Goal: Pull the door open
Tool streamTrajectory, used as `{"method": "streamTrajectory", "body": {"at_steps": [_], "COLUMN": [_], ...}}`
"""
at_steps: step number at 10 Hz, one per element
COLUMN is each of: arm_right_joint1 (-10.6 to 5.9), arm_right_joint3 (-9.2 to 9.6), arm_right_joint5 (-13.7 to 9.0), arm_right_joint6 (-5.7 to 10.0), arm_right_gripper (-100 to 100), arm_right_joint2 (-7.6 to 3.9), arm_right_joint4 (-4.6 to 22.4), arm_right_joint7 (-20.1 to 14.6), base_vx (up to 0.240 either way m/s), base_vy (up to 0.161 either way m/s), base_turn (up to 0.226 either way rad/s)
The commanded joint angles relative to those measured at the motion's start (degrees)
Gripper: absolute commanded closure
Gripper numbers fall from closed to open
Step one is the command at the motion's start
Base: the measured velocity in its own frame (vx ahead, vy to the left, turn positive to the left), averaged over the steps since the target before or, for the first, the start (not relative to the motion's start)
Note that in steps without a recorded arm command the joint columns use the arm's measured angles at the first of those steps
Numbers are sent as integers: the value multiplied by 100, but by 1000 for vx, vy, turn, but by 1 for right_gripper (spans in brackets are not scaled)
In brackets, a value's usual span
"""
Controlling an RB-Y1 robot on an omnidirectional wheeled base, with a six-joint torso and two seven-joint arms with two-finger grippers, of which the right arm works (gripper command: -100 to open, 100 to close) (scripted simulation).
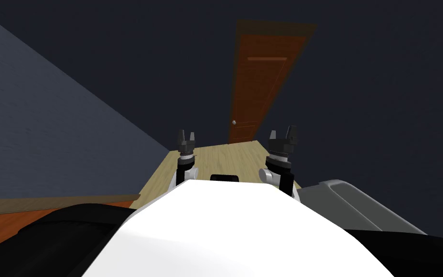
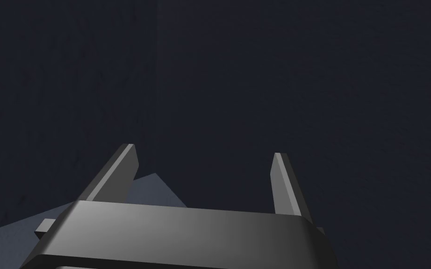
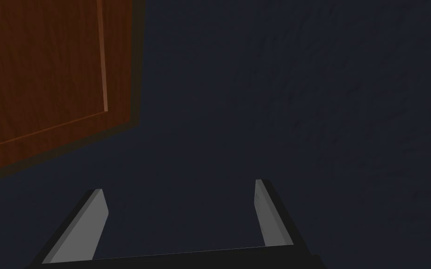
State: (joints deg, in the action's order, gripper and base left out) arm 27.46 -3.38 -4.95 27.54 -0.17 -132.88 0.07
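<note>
you have the brown wooden panelled door (image 1: 259, 86) well ahead. head view gives its small round knob (image 1: 234, 122); right wrist view catches its panel corner. left gripper (image 1: 186, 134) and right gripper (image 1: 283, 132): fingers apart, empty.

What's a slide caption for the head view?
Left gripper and right gripper open, facing the brown door and its knob.
</note>
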Motion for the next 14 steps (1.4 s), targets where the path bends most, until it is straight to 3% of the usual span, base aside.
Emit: {"method": "streamTrajectory", "body": {"at_steps": [1,14], "arm_right_joint1": [-66,-576], "arm_right_joint3": [-19,-167], "arm_right_joint5": [59,514], "arm_right_joint6": [49,430], "arm_right_gripper": [-100,-100], "arm_right_joint2": [-59,-363], "arm_right_joint4": [200,1756], "arm_right_joint7": [142,1249], "base_vx": [68,105], "base_vy": [-10,-4], "base_turn": [2,11]}}
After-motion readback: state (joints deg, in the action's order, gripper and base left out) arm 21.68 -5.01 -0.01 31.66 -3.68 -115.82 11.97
